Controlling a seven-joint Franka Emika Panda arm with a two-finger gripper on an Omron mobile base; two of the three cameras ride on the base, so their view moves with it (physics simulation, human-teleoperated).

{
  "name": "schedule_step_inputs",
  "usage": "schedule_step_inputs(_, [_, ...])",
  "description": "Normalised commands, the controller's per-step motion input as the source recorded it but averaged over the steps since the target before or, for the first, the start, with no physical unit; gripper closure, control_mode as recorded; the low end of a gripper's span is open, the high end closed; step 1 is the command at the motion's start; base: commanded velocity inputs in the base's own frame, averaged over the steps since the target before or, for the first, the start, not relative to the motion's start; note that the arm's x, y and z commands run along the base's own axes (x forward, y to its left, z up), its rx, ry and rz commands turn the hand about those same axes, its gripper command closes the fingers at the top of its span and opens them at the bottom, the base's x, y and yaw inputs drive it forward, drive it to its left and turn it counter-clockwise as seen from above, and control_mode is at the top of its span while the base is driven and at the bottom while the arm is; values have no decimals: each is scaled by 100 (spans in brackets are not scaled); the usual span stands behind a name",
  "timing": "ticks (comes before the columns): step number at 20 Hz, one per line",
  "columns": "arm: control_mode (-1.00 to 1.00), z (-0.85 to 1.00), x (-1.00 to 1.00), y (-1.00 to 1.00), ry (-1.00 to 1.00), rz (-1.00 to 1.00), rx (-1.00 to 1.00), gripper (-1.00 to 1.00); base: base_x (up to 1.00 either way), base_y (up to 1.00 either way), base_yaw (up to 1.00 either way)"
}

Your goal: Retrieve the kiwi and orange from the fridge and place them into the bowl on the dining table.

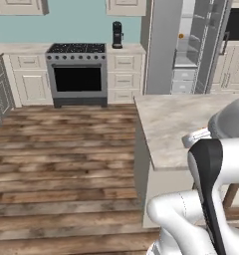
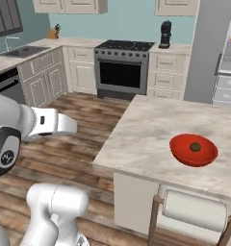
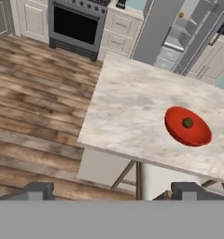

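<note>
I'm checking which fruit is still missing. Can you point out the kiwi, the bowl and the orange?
kiwi (image 3: pixel 187 123): hand view, its top, inside the bowl.
bowl (image 3: pixel 177 130): hand view, bare red inner wall.
orange (image 1: pixel 181 36): left base view, its front, on a fridge shelf.

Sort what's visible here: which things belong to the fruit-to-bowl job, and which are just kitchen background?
Job:
- kiwi, already in the bowl
- orange, on a shelf in the open fridge
- dining table
- gripper, open and empty

Background:
- stove
- coffee machine
- sink
- knife block
- stool
</note>
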Motion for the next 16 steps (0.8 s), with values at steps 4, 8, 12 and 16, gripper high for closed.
schedule_step_inputs(4, [100, 0, 0, 0, 0, 0, 0, -100, 36, 100, -2])
schedule_step_inputs(8, [100, 0, 0, 0, 0, 0, 0, -100, 73, 100, 0])
schedule_step_inputs(12, [100, 0, 0, 0, 0, 0, 0, -100, 100, 99, 0])
schedule_step_inputs(16, [100, 0, 0, 0, 0, 0, 0, -100, 100, 30, -14])
